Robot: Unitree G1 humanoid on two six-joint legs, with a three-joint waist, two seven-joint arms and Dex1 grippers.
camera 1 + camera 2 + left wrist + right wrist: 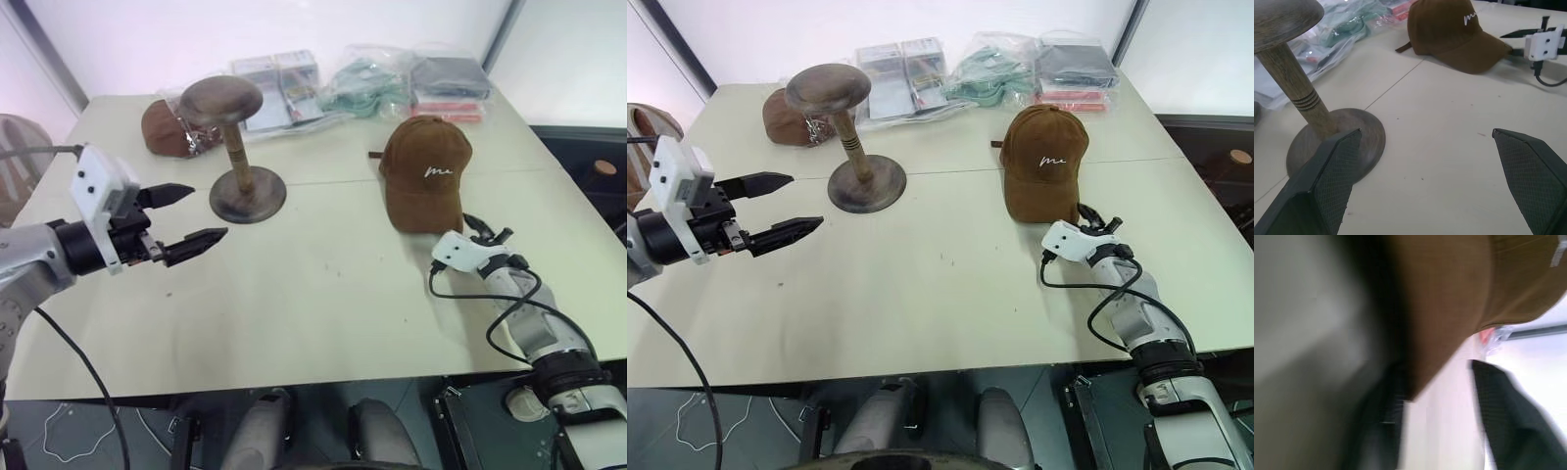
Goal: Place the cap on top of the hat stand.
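Black fingers of the right gripper (1095, 221) are seen at the curved brim of the brown suede-like cap (1042, 162); whether they are closed on it cannot be told. Left gripper (186, 216) is held wide open, empty, near the bronze-brown mushroom-shaped hat stand (235, 147) on the pale table (323, 294).

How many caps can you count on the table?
2. One brown cap lies near the right claw; a darker one in a plastic bag sits behind the hat stand. The far packets might hide more.
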